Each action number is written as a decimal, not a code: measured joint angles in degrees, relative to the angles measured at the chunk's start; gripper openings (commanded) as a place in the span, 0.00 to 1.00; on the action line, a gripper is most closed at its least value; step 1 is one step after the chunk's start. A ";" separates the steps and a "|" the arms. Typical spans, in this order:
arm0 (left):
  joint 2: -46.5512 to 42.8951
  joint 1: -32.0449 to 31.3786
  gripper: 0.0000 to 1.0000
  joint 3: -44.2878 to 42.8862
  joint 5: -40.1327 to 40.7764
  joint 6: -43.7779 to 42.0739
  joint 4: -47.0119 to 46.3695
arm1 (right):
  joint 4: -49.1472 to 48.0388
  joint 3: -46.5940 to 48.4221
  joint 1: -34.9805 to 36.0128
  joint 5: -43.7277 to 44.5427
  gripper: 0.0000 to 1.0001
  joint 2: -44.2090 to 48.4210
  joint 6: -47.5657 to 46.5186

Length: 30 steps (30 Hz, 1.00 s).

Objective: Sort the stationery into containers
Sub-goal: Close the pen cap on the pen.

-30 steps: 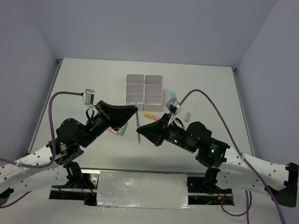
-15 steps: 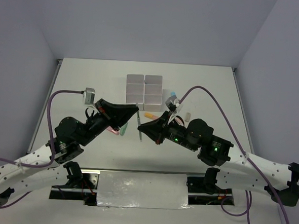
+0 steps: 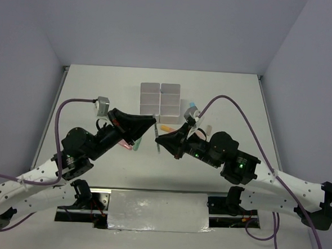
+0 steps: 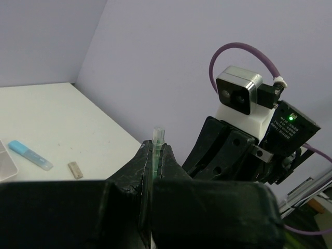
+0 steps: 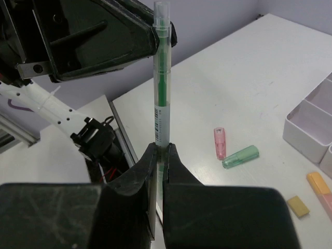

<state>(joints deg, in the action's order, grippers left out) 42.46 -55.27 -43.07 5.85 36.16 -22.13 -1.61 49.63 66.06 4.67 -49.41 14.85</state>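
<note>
Sharing the thin green pen with its clear cap is where trouble could start. The right gripper is clamped on the lower barrel and the left gripper looks clenched on the capped end. The pen is held off the table between them, on the near side of the containers. If either arm pulls away while both claws grip, the pen could twist out of a grasp or lose its cap. If both release together, it would drop onto the white table near the loose pink stubby marker and green stubby marker. The white six-compartment block sits at the far middle of the table, apart from the pen. From above no item shows in any compartment, though the view is small.
</note>
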 measured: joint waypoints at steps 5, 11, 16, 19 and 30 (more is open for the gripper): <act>-1.64 -0.04 0.13 -1.07 -1.07 -2.23 3.41 | 0.31 -0.13 0.00 -1.20 0.00 1.07 -1.33; -2.08 -0.17 0.48 -0.87 -2.91 -3.50 5.18 | -2.75 -0.13 -0.17 -3.87 0.00 -0.04 -1.25; -2.12 -0.48 0.57 -0.02 -3.98 -3.26 8.35 | -6.84 -0.59 -0.20 -5.49 0.00 -0.70 -1.22; -2.95 -0.52 0.55 -0.02 -4.44 -3.50 8.70 | -8.22 -0.96 0.35 -5.79 0.00 -0.83 -1.14; -4.31 -0.68 0.00 -0.20 -8.37 -6.71 7.96 | -11.28 -1.57 0.55 -6.43 0.00 -1.53 -0.59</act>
<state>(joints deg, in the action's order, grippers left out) 38.15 -55.94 -43.27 -2.52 29.45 -14.17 -12.88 48.05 66.61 -1.76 -50.94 14.26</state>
